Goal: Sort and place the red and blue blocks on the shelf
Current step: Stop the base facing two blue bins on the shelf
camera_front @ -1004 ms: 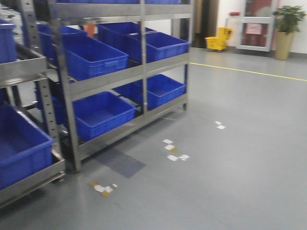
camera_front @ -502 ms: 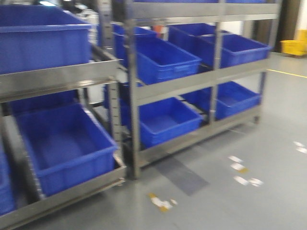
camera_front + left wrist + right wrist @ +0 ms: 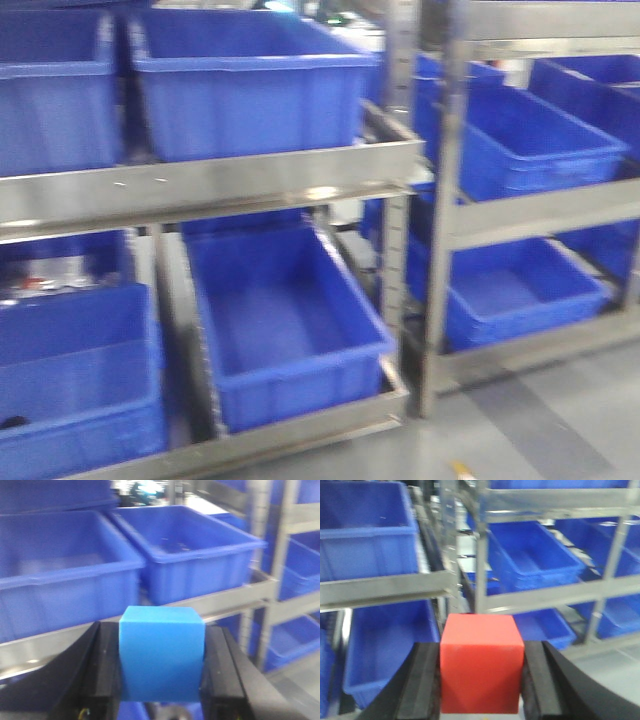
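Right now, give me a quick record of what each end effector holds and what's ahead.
Left end effector: shut on blue block
Right end effector: shut on red block
Ahead: metal shelf loaded with large blue bins
Blocks on shelf: none, both are held
Image quality: front view blurred
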You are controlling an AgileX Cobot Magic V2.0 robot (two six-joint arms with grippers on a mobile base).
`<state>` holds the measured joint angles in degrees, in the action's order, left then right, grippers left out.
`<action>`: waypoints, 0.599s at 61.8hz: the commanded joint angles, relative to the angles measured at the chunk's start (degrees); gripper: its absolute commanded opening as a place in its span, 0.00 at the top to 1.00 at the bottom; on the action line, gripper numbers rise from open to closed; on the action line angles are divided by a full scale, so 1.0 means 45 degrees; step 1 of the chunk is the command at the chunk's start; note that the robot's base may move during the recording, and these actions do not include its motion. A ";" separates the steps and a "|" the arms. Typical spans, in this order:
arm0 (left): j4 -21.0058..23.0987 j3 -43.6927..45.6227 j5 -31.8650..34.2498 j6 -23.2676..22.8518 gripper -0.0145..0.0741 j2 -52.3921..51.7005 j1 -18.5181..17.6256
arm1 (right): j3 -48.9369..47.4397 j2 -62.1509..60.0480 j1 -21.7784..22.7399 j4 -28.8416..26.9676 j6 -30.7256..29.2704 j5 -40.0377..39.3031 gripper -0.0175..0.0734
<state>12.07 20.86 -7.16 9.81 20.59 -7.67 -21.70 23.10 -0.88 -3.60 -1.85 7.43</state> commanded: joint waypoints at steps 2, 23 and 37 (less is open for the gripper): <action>0.0053 0.0424 0.1115 -0.0013 0.70 0.0061 -0.0031 | -0.0366 0.0039 0.0083 -0.0036 -0.0050 -0.1146 0.75; 0.0053 0.0424 0.1115 -0.0013 0.70 0.0061 -0.0031 | -0.0366 0.0039 0.0083 -0.0036 -0.0050 -0.1146 0.75; 0.0053 0.0424 0.1115 -0.0013 0.70 0.0061 -0.0031 | -0.0366 0.0039 0.0083 -0.0036 -0.0050 -0.1146 0.75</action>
<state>12.07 20.86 -7.16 9.81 20.59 -7.67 -21.70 23.10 -0.88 -3.60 -1.85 7.43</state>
